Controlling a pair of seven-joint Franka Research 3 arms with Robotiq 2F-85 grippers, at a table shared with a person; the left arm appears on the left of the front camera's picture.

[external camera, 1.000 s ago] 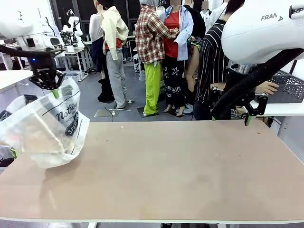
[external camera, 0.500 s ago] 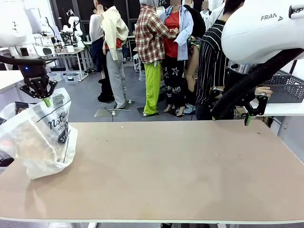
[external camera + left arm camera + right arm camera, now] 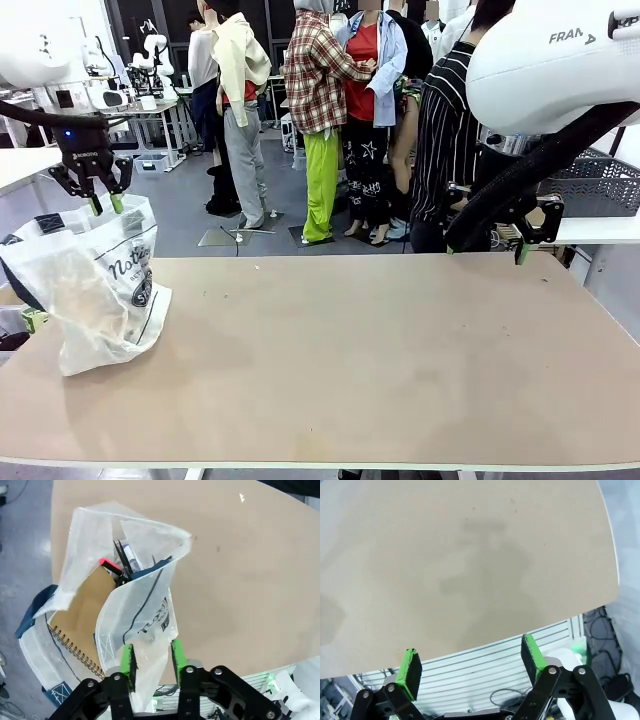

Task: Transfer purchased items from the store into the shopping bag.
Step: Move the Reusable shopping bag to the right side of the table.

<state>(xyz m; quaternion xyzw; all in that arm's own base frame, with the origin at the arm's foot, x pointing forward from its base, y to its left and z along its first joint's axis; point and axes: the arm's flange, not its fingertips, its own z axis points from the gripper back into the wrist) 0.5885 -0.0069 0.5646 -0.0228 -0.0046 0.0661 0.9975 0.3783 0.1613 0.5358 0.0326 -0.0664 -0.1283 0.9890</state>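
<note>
Translucent white plastic, crinkled and creased, makes up the bag, which stands at the left end of the table with dark printed lettering on its side and navy trim at the handles. From the left wrist view its mouth gapes open, and inside lie a tan-brown notebook with a wire spiral along one edge, a small red thing at the notebook's top corner, and some dark items beside it that are too tangled to tell apart. The left tool hangs just above the bag's top edge; in the wrist view its green pads stand a little apart with a fold of the thin plastic between them, and whether they pinch that fold or have let it go I cannot tell. The right tool hangs over the table's near right edge, its jaws wide apart and holding nothing; the tabletop below is smooth, matte and tan. A dark lattice basket sits on another table at the far right. Compared with a second ago, the bag has slid left and settled upright, less bulged toward the middle of the table, and the left tool's pads, then pressed together on the bag's top, now show a gap.
</note>
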